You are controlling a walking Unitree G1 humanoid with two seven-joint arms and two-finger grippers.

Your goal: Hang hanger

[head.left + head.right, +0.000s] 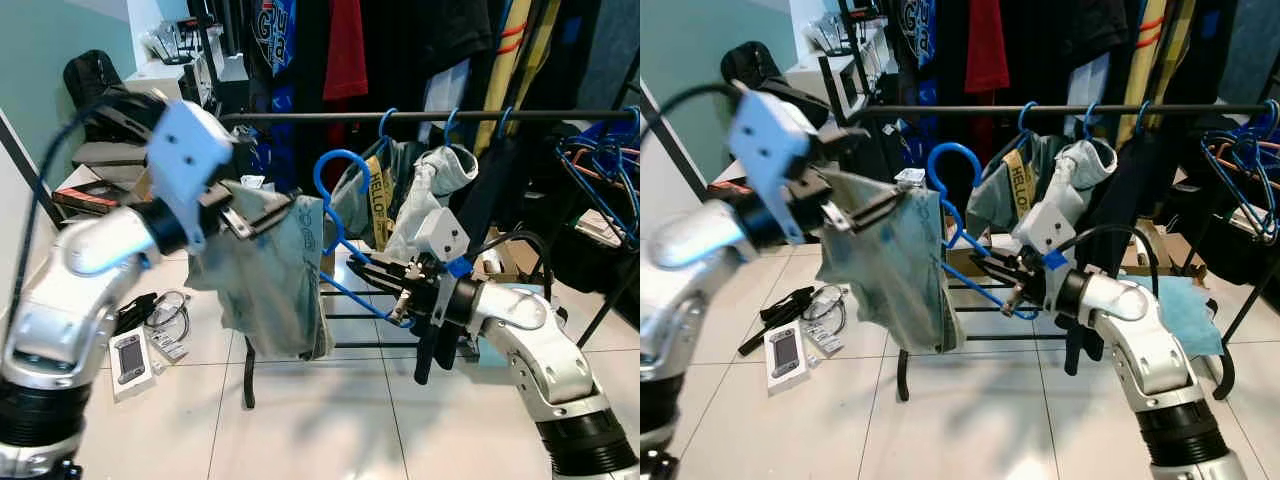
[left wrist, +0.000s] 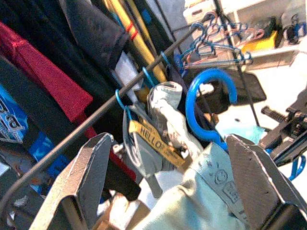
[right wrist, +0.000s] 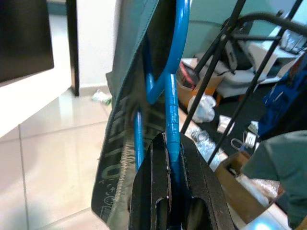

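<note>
- Right gripper [image 1: 1002, 290] is clamped on the upper sloping arm of the blue hanger [image 1: 952, 205], whose hook points up, just below and in front of the black rail [image 1: 1060, 108]
- Left gripper [image 1: 262, 212] is open around the pale green shirt [image 1: 270, 285] draped on it
- Bare rail lies left of the hung garments [image 1: 1055, 190]

Below my left gripper [image 1: 262, 212], I see tiled floor [image 1: 330, 420] with a phone [image 1: 129, 357] and cables [image 1: 165, 310].
</note>
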